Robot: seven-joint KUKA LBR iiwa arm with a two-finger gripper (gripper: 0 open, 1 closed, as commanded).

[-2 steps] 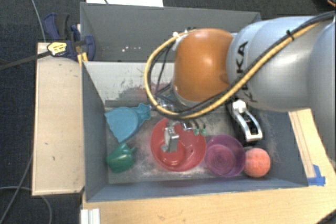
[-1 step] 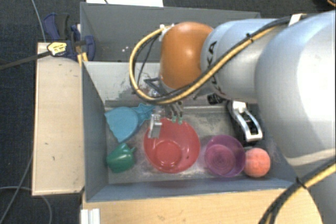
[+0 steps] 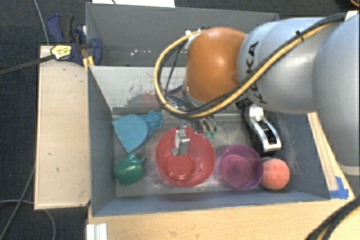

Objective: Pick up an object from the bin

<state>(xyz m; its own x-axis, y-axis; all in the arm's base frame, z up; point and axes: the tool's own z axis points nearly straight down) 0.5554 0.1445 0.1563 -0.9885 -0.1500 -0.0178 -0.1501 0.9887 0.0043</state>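
"Locating the gripper first: where does it stand?"

"The gripper (image 3: pixel 181 143) hangs directly over the red round plastic bowl (image 3: pixel 202 164). Its grey tip shows against the bowl's hollow, toward the bowl's far rim. The orange domed wrist cover (image 3: pixel 214 64) sits beyond the bowl's far side and hides the upper part of the tool."

"State of the pincer: spread, pressed together, or pinching something?"

"Cannot tell. From where I stand the tip reads as one grey block. Contact with the bowl cannot be told either."

"Position of the bowl in the grey metal bin (image 3: pixel 104 121)?"

"The bowl rests mouth up on the floor, with the bin's near wall just beside it."

"Other items, referenced to the bowl?"

"Left of the bowl, just beside its rim: a light blue plastic scoop (image 3: pixel 130 131). Left and nearer to me: a green toy pepper (image 3: pixel 129 170), near the bowl but apart from it. Right of the bowl, at its rim: a purple translucent plastic cup (image 3: pixel 239 167), mouth up. Further right of the bowl, against that cup: an orange-pink ball (image 3: pixel 275 173). Right of the bowl and farther back: a black-and-white plastic device (image 3: pixel 264 132), kind not identifiable."
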